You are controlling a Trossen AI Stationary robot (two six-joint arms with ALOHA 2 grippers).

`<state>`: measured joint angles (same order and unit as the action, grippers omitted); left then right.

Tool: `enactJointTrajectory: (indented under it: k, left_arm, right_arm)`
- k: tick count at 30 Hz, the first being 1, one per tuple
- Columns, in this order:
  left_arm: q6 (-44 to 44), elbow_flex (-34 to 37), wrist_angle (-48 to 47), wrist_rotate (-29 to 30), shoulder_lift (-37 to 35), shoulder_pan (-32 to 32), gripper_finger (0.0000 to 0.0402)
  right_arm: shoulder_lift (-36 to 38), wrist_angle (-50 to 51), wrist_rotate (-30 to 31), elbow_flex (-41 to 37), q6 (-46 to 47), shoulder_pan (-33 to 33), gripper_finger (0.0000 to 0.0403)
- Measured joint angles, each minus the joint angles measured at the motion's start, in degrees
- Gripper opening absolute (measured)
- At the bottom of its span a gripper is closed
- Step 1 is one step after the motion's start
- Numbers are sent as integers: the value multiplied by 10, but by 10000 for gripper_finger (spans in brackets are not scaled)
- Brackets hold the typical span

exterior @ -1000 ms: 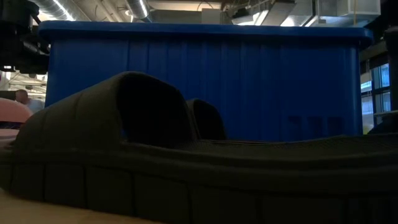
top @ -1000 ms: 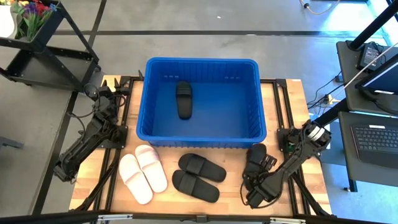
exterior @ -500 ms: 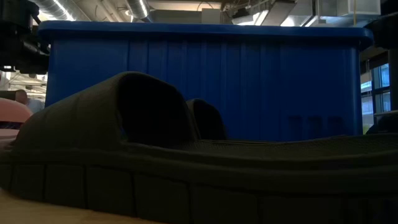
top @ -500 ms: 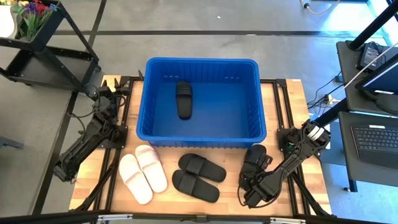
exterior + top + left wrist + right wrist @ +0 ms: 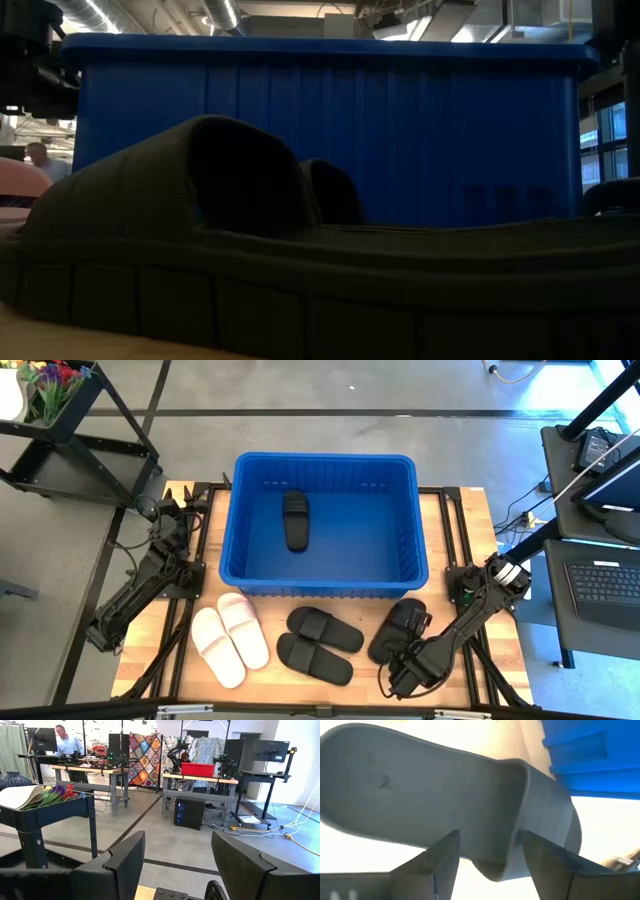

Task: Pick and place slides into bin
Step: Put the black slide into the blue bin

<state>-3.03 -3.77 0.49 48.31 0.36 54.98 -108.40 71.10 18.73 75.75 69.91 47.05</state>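
We see the light wooden tabletop (image 5: 460, 535) as the largest thing, and on it, toward the far side, stands the large rectangular blue plastic bin (image 5: 325, 464) with ribbed walls. Inside the bin lies one black slide sandal (image 5: 295, 520), near the left half of the bin floor.

In front of the bin, on the tabletop, we find the other slides. The pale pinkish-white pair (image 5: 230, 639) lies side by side at the left, both sandals touching each other. Just beside it, toward the middle, the black pair (image 5: 319, 643) lies with the two sandals close together and turned at an angle. In the low view the nearest black sandal (image 5: 300, 290) fills the front and the blue wall of the bin (image 5: 420, 130) rises behind it.

At the right front of the tabletop we see the right gripper (image 5: 404, 673) low by a single black slide sandal (image 5: 398, 631). In the right wrist view its jaws stand on both sides of the strap of this sandal (image 5: 470, 815) and grip it.

The left gripper (image 5: 168, 510) waits at the left edge of the tabletop, well apart from all slides, and in the left wrist view its jaws are wide open with nothing between them.
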Motion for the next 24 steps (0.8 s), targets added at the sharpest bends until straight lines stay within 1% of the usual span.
enactJointTrajectory:
  k: [6, 15, 18, 21, 24]
  left_arm:
    - [0, 0, 0, 0, 0, 0, 224]
    - [0, 0, 0, 0, 0, 0, 224]
    - [0, 0, 0, 0, 0, 0, 224]
    - [0, 0, 0, 0, 0, 0, 224]
    - [0, 0, 0, 0, 0, 0, 224]
  right_arm:
    - [0, 3, 0, 25, -1, 0, 213]
    - [0, 50, 76, 26, 0, -5, 213]
    - [0, 49, 78, 15, 0, -14, 213]
    - [0, 25, 78, -3, -11, -22, 213]
    - [0, 34, 77, -19, -14, -32, 213]
